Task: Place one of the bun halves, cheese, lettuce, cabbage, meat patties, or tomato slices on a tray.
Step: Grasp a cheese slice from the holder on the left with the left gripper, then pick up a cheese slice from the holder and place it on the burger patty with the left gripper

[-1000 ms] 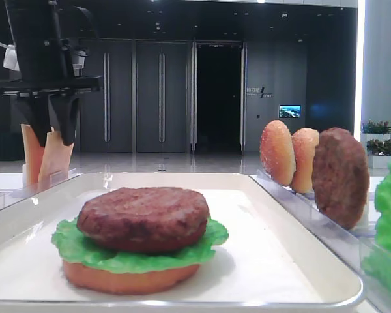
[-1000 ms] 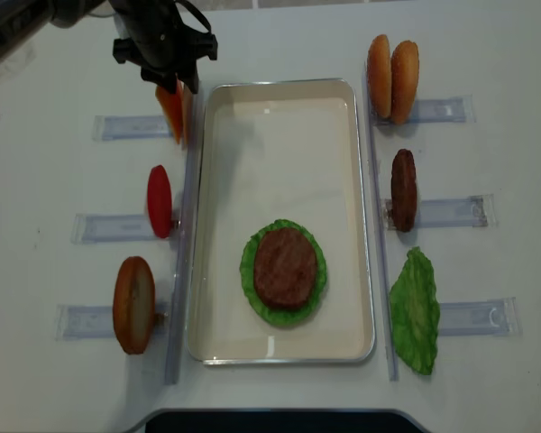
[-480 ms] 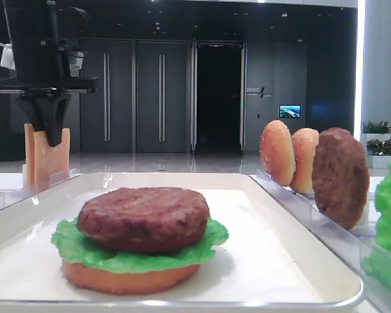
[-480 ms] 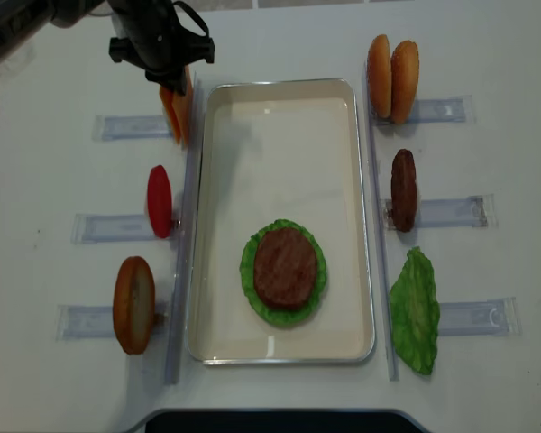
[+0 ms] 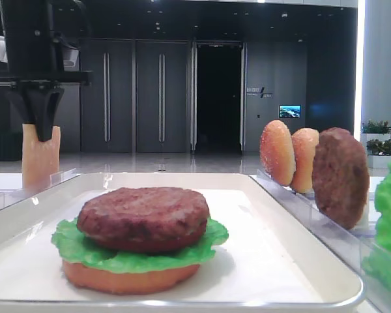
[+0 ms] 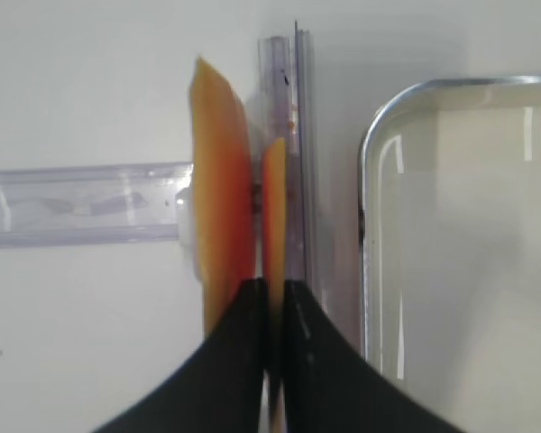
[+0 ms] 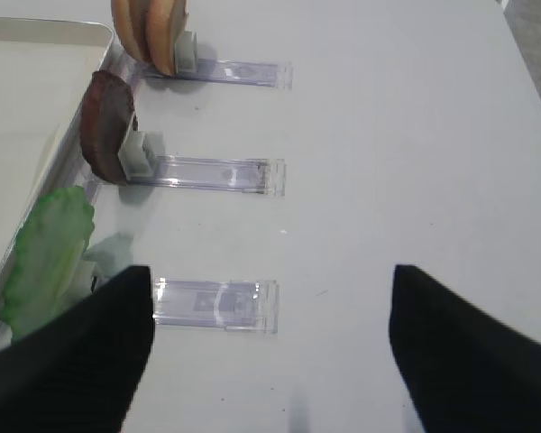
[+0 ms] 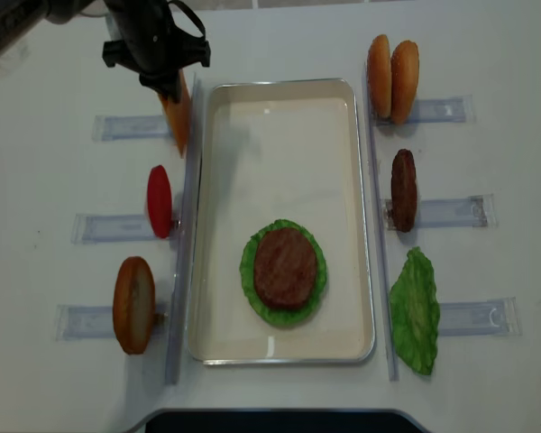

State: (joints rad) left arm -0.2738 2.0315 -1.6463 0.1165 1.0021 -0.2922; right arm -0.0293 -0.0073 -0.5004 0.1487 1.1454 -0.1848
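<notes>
1. At centre of the white tabletop [image 8: 279, 36]: wide shallow white rectangular tray [image 8: 343, 180] with raised rounded rim, carrying a flat orange-brown bun base [image 5: 127, 278] under a ruffled green lettuce leaf [image 8: 249, 271] and a dark reddish-brown meat patty [image 8: 285, 267].
2. Right of the tray: clear plastic racks [image 8: 451, 212] with two upright domed golden bun halves [image 8: 392, 78], a second brown patty [image 8: 403, 189] on edge, and a loose green lettuce leaf [image 8: 416, 311].
3. Left of the tray: near rack with an upright bun half [image 8: 133, 304], middle rack with a red tomato slice [image 8: 160, 200] on edge.
4. At the far left rack: black left gripper [image 6: 270, 311] clenched on the thinner of two upright pale orange cheese slices [image 6: 273, 212]; thicker slice [image 6: 221, 207] just beside it, touching the outer finger.
5. Above bare table by the right racks: black right gripper [image 7: 266, 347], fingers spread wide, grasping nothing.
</notes>
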